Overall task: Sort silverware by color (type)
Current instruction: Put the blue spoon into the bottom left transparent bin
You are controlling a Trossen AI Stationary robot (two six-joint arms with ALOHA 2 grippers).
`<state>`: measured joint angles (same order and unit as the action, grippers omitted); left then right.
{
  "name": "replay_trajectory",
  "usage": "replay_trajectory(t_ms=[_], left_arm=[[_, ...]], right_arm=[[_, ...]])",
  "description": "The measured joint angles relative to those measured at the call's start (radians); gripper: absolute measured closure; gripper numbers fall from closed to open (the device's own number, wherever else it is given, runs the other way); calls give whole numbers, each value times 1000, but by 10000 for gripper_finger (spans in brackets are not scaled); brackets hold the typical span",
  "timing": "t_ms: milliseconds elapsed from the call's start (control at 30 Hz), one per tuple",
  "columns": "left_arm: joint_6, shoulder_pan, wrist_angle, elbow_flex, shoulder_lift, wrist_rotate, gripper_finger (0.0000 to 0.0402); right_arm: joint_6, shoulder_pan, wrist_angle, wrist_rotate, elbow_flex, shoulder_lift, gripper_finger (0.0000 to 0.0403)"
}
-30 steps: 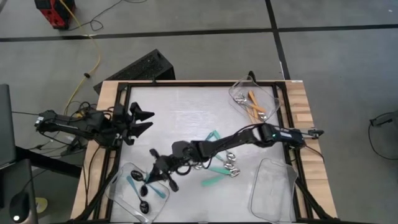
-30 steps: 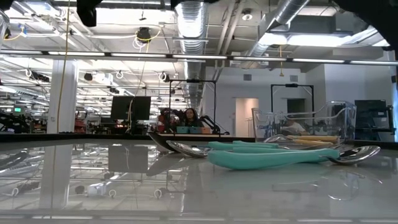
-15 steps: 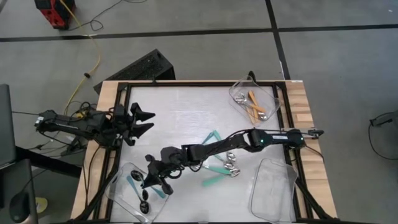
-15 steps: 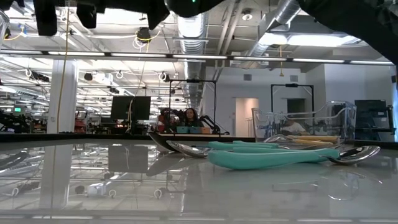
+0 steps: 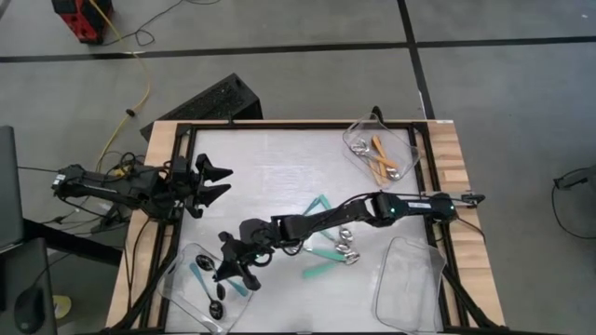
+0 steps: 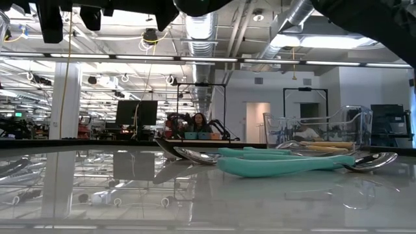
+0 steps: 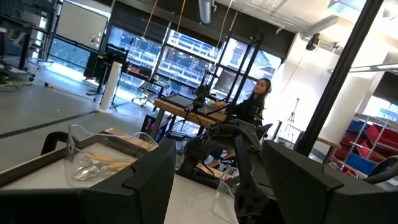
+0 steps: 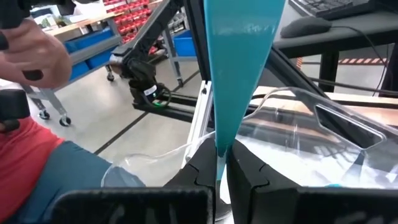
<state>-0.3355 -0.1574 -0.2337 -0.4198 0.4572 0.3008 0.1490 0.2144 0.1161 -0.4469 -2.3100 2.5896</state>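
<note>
1. Right gripper point(image 5: 233, 267) pinching a blue spoon point(image 8: 239, 56) above the near-left tray point(image 5: 182, 259).
2. Lower over the 2 blue spoons point(image 5: 216, 296) there, then release gently.
3. Left gripper point(image 5: 216, 181) spread, waiting left.

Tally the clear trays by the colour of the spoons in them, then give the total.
Orange-spoon tray: 1
Blue-spoon tray: 1
Tray with no spoons showing: 1
Total: 3 trays
</note>
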Motion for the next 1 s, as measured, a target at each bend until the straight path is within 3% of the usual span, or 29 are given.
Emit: replay_trajectory(t_ms=[1000], left_arm=[[-9, 0, 7, 0, 0, 2, 176]], right_arm=[[-16, -2, 11, 3, 1, 0, 366]])
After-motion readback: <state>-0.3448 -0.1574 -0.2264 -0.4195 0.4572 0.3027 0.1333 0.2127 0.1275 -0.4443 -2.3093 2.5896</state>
